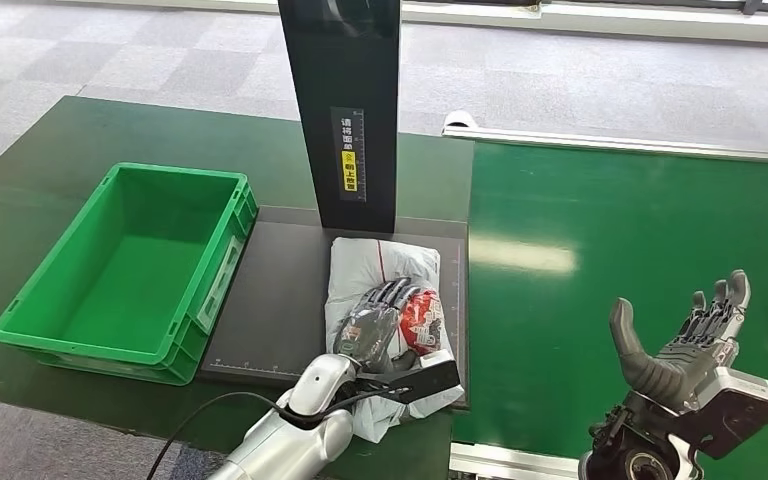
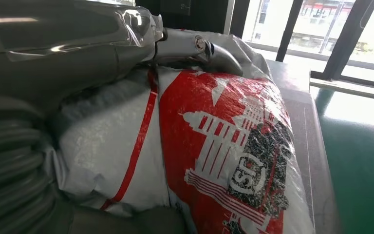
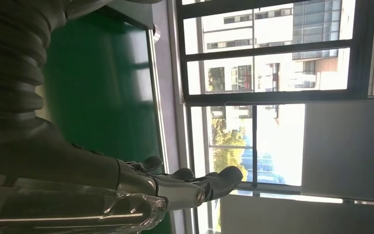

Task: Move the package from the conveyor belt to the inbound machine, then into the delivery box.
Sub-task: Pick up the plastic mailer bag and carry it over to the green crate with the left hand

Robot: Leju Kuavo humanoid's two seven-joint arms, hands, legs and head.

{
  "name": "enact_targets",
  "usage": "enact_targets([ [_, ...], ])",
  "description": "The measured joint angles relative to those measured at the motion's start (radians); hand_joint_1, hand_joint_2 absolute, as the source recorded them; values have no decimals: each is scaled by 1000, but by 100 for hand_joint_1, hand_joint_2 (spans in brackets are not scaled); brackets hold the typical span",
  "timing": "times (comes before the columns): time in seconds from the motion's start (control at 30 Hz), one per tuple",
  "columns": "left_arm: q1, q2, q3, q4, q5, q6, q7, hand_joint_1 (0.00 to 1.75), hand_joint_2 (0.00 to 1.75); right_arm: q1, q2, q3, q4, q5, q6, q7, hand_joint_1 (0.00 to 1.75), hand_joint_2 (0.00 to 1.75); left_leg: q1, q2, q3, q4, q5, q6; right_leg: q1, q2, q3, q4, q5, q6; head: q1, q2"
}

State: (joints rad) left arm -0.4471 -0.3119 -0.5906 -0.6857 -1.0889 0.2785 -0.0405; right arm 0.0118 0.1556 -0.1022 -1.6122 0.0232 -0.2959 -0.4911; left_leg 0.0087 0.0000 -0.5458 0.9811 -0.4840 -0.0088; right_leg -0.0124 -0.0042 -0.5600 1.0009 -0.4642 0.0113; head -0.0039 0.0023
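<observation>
- Our left hand (image 1: 378, 322) is on top of the package (image 1: 385, 270), with its fingers curled over the bag. We think it is holding the bag, but we cannot see the grip underneath.
- Close up, the thumb (image 2: 195, 46) lies across the top of the package (image 2: 214, 146).
- The package lies on the dark flat plate of the inbound machine (image 1: 280, 300), just in front of its tall black post (image 1: 345, 110).
- The bag is white and red and wrapped in thin, crinkly plastic. It looks soft and puffy, so we guess it is light and will bend and sag when lifted. The plastic may be slippery.
- We think the best place to hold it is around the fat middle, not a loose corner.
- The green delivery box (image 1: 130, 270) sits just beside the plate, on the far side from the conveyor belt (image 1: 610, 230).
- Our right hand (image 1: 685, 340) is up over the belt, well apart from the plate, fingers spread, holding nothing.
</observation>
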Motion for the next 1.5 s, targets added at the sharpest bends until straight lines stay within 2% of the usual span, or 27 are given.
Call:
enact_targets([
  [0.33,4,0,56,-25,4,-7,-43,168,175,13,9,-19,-14,2,3,4,0,175,0,0,4,0,1,0,0,0,4,0,1,0,0,0],
  [0.43,19,-1,75,-51,55,-5,-88,170,175,14,9,-19,-16,1,3,4,0,175,0,0,4,0,1,0,0,0,3,0,1,0,0,0],
  [0.53,67,3,103,-141,169,-31,-178,174,175,15,9,-20,-16,-2,-3,4,0,175,0,0,2,0,1,0,0,0,1,0,1,0,0,0],
  [0.63,132,20,114,-292,304,-30,-253,175,175,18,9,-20,-16,-10,-14,4,0,175,0,0,-1,0,1,0,0,0,-3,0,1,0,0,0],
  [0.8,234,64,118,-593,394,73,-315,175,175,33,8,-21,-16,-35,-20,-7,0,175,0,0,-5,0,1,0,0,0,-7,0,0,0,0,0],
  [0.97,272,117,133,-786,401,175,-360,175,175,47,8,-23,-16,-50,-24,-22,0,175,0,0,-7,0,0,0,1,0,-9,0,0,0,0,0],
  [1.17,289,151,143,-880,402,180,-363,175,175,52,8,-24,-16,-50,-26,-23,0,175,0,0,-7,0,1,0,0,0,-9,0,0,0,0,0],
  [1.5,298,169,151,-916,402,180,-364,175,175,52,8,-25,-16,-50,-26,-23,0,175,0,0,-7,0,0,0,0,0,-9,0,0,0,0,0],
])
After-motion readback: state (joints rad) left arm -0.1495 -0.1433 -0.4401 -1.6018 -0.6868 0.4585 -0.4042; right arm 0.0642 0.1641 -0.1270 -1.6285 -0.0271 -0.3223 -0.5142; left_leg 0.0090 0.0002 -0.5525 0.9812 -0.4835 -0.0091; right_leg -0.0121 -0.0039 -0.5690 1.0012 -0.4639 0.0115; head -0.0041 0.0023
